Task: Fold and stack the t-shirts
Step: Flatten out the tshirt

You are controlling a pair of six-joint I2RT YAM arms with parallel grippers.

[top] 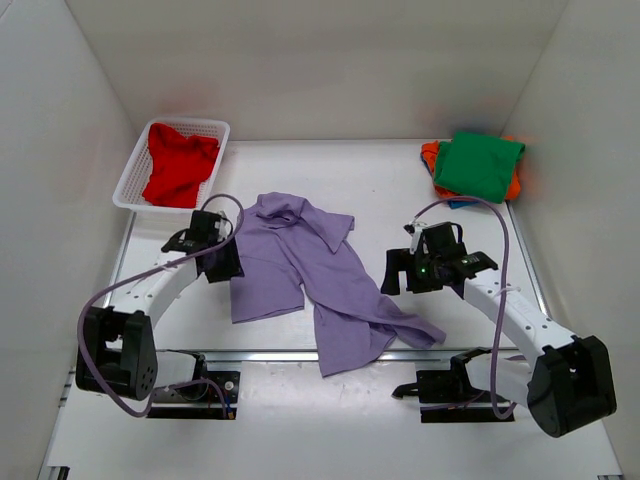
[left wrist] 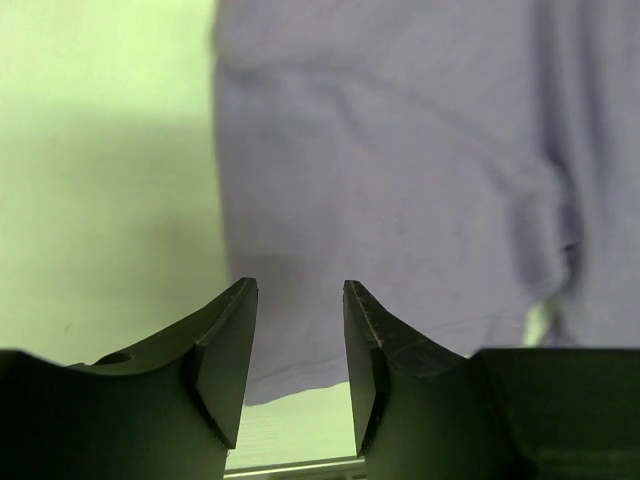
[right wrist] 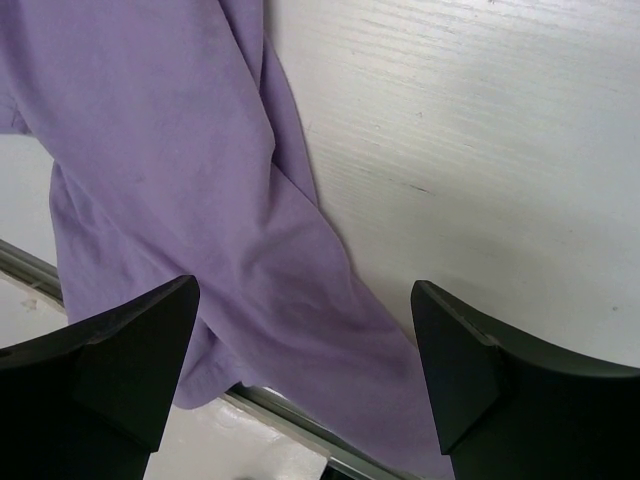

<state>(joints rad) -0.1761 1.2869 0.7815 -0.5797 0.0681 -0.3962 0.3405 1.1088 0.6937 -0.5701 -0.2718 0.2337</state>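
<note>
One lavender-purple t-shirt [top: 318,275] lay crumpled and unfolded at the middle of the counter [top: 380,170], its lower end reaching the near edge. One red t-shirt [top: 178,165] sat bunched in the white mesh basket [top: 132,185] at the far left. One green t-shirt [top: 480,163] lay folded on top of an orange one [top: 430,155] in the far right corner. Left pincer [left wrist: 300,290]: jaws parted, nothing between them, at the lavender shirt's left edge. Right pincer [right wrist: 305,290]: jaws spread wide, released, over the shirt's near right fold and bare counter beside it.
</note>
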